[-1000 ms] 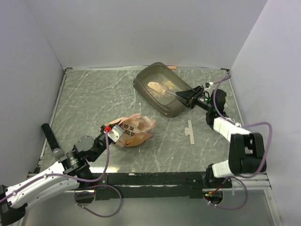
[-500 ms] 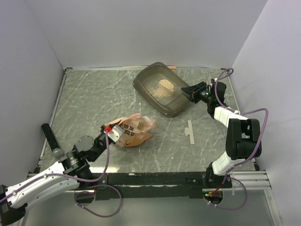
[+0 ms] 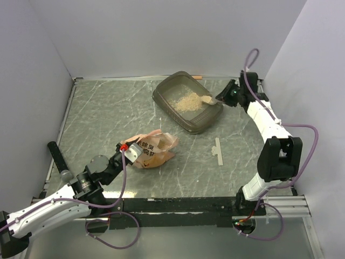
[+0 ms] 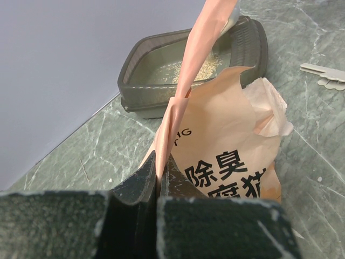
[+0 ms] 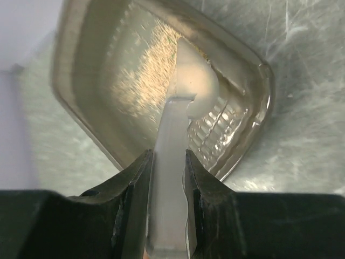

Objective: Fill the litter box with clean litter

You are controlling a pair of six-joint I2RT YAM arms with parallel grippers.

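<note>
**Top view.** The litter box [image 3: 175, 117] sits toward the far side of the table [image 3: 108, 113], right of centre and askew to the table's edges. Clean litter [image 3: 187, 101] lies as a pale patch on the middle of its floor (more a thin spread than a heap). The right gripper [image 3: 221, 98] reaches in from the box's right side, its fingers pinching the handle of a pale scoop [image 3: 208, 100]. The scoop's bowl is over the right part of the box, just beside the litter. An orange-pink bag [image 3: 156, 147] lies crumpled near the middle of the table, well apart from the box. The left gripper [image 3: 129, 151] is at the bag's left end, clamped on it. A white strip [image 3: 218, 151] lies flat to the right of the bag, touching nothing.

**Left wrist.** The left gripper [image 4: 159, 162] has its fingers pressed together with a fold of the bag [image 4: 232, 140] between them. The film rises from the pinch in a taut band, and black printed characters show on the bag's face. Behind it is the litter box [image 4: 145, 97], with clean litter [image 4: 207, 65] on its floor. The white strip [image 4: 323, 73] is at the right edge.

**Right wrist.** The right gripper [image 5: 167, 156] nips the flat handle of the scoop [image 5: 191, 81] between both fingers. The bowl points into the litter box [image 5: 262, 81]. Clean litter [image 5: 143, 75] is spread on the floor to the left of the bowl. The picture is soft, but the top view shows that the bowl holds granules.
</note>
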